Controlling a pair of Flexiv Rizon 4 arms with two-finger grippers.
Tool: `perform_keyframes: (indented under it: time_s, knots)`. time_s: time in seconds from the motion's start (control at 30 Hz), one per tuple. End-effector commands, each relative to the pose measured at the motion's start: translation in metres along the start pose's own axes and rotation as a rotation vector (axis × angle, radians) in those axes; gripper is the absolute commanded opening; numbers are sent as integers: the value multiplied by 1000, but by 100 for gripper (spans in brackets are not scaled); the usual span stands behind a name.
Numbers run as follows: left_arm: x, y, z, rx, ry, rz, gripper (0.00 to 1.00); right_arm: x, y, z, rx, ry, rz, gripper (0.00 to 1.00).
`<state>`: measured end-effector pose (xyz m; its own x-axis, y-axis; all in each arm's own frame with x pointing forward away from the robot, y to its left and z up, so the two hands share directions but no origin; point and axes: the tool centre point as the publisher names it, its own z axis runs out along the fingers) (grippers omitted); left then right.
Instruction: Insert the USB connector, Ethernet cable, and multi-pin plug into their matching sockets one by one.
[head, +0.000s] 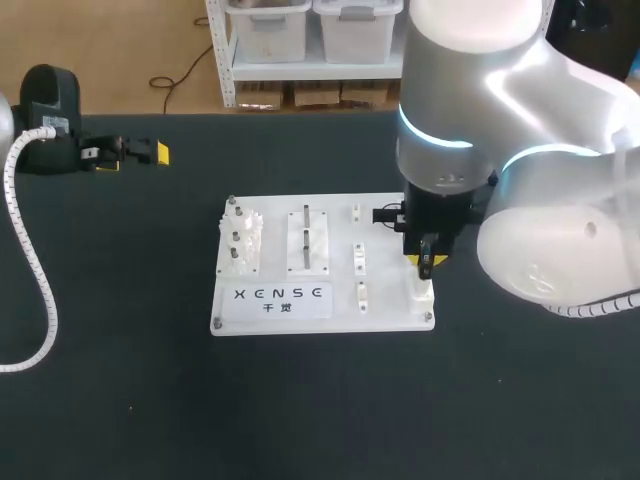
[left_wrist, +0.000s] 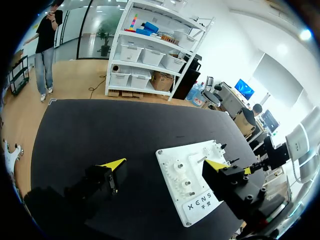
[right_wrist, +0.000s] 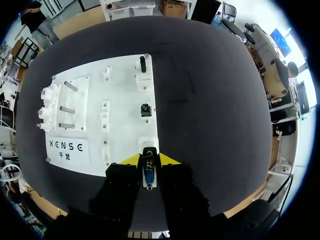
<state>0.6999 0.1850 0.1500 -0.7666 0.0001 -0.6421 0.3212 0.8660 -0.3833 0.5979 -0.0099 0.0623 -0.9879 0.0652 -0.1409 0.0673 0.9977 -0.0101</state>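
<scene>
I am gripping the multi-pin plug (right_wrist: 148, 178) tight between my right gripper's (right_wrist: 149, 159) two fingers. Its white socket block (right_wrist: 148, 144) is sitting just ahead of the fingertips, on the white board (right_wrist: 125, 90). My left gripper (left_wrist: 165, 164) is hanging with fingers spread, the board well apart ahead of it.

Head: high behind, down onto counter (head: 120, 400). Right wrist: close over white board (right_wrist: 125, 90). Left wrist: farther, oblique; same white board.
</scene>
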Motion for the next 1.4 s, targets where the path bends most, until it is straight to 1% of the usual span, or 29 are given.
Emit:
perform_keyframes:
  time_s: [0.03,0.53,0.83,1.4]
  knots:
    - [0,0,0,0,0,0,100,4,0,2,0,-8,1,0]
    - [0,0,0,0,0,0,100,4,-1,1,8,-24,-5,0]
    - [0,0,0,0,0,0,100,5,-2,4,18,-29,-2,0]
    - [0,0,0,0,0,0,100,9,-3,4,5,-56,-2,0]
